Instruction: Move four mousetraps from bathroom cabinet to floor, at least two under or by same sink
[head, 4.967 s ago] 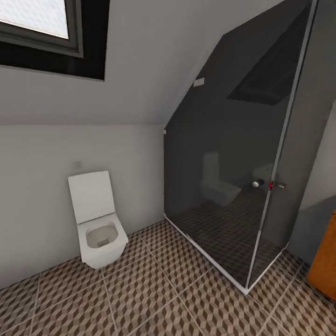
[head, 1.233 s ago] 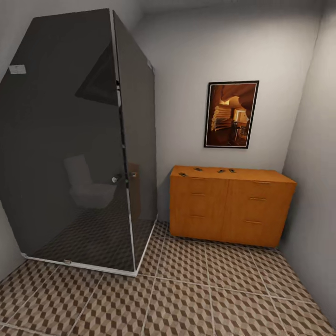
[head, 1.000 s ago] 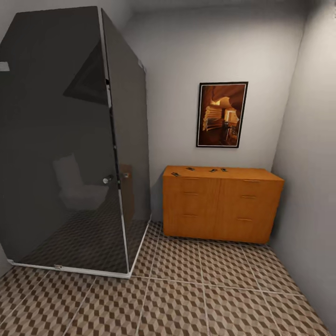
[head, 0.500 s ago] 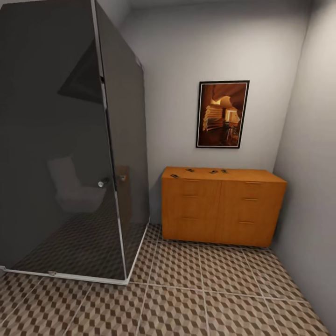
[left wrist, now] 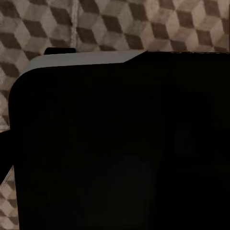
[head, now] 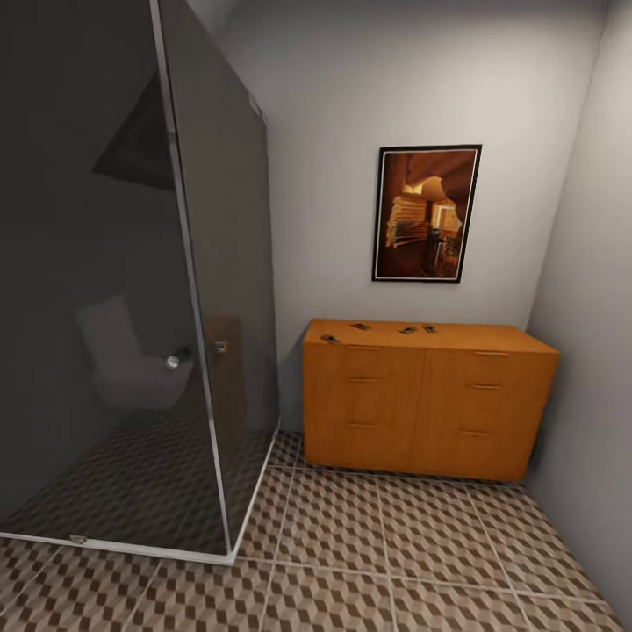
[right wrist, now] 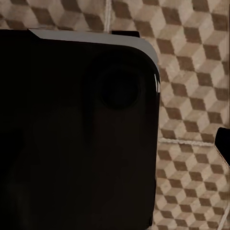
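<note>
Atop the cabinet (head: 426, 399), four mousetraps (head: 330, 339), tiled bathroom floor (head: 386, 535) below, jaws' state unclear

From my head camera the four mousetraps (head: 377, 330) on the cabinet (head: 426, 399) top are dark specks, too small for me to read their shape or which way they face. The shower enclosure (head: 132, 290) is cut off at the left and top edges of the frame. In both wrist feeds a black body (left wrist: 124, 143) blocks most of the picture, leaving me slivers of bathroom floor (right wrist: 191, 96); I cannot tell either tool's state.
</note>
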`<state>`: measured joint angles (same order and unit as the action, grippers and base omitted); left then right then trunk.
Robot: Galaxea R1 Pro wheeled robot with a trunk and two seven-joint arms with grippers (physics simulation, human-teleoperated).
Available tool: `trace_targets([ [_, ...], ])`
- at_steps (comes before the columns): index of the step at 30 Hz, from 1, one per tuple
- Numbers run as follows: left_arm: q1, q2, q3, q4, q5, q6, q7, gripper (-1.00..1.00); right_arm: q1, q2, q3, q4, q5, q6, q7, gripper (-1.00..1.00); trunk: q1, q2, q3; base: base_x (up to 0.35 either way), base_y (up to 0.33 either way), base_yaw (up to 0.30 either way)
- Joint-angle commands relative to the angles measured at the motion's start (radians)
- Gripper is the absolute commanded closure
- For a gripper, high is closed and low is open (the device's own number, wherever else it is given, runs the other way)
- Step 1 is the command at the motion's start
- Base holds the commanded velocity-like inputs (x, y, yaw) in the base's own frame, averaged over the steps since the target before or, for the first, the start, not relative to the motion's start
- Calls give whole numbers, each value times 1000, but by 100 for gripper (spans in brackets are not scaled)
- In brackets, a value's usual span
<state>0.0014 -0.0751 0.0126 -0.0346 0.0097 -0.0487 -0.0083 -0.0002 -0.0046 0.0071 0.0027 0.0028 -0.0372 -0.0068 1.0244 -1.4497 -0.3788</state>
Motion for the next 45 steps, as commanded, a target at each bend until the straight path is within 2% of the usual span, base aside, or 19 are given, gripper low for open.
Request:
trace_targets([
  [1, 0, 0, 1, -1, 1, -2, -1, -100, 0, 0, 1, 0, 0, -4, -1, -100, 1, 0, -1, 320, 0, 0],
  [11, 0, -1, 1, -1, 1, -4, -1, -100, 0, 0, 1, 0, -2, -4, -1, -100, 1, 0, -1, 298, 0, 0],
  [18, 0, -1, 0, -1, 0, -6, -1, -100, 0, 0, 1, 0, -6, -4, -1, -100, 1, 0, -1, 105, 0, -58],
  [45, 0, -2, 0, -1, 1, -6, -1, -100, 0, -2, 0, 0, -10, -3, -1, -100, 1, 0, -1, 14, 0, -212],
])
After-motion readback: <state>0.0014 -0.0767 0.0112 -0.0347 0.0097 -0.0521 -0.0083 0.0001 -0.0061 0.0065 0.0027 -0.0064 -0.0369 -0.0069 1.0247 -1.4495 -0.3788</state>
